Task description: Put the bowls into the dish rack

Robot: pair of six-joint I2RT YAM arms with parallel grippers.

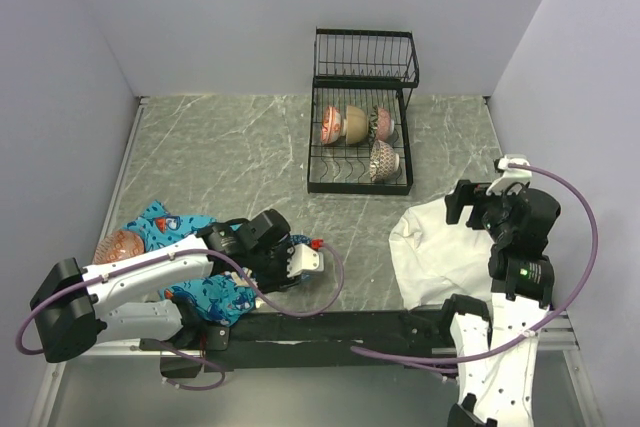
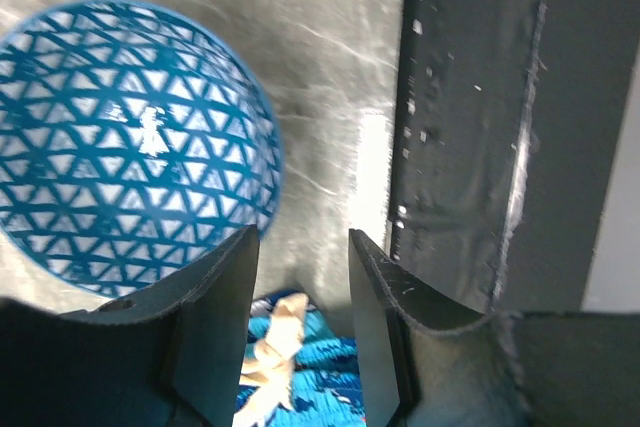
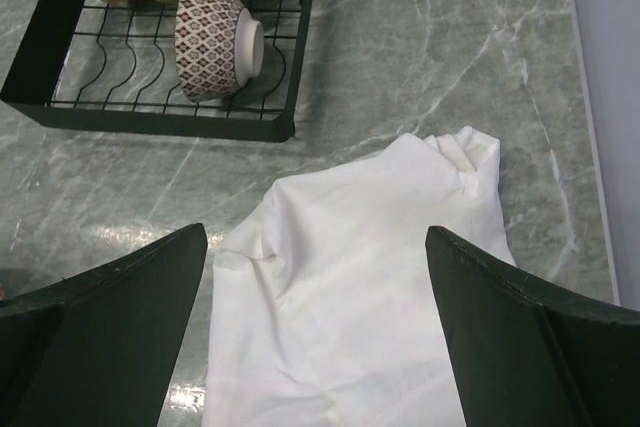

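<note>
The black wire dish rack (image 1: 360,179) stands at the back, with several bowls on edge in its base. A brown-patterned bowl (image 3: 210,39) is the nearest of them. A blue bowl with a triangle pattern (image 2: 120,137) lies on the table just beyond my left gripper (image 2: 300,237). Its jaws stand partly open with only table and blue cloth showing between them. An orange-pink bowl (image 1: 120,245) rests by the left arm. My right gripper (image 3: 315,237) hangs wide open and empty above the white cloth.
A blue printed cloth (image 1: 165,222) lies under the left arm. A crumpled white cloth (image 1: 435,247) lies at the right front. A black strip (image 2: 480,127) runs along the table's near edge. Walls enclose the table on three sides.
</note>
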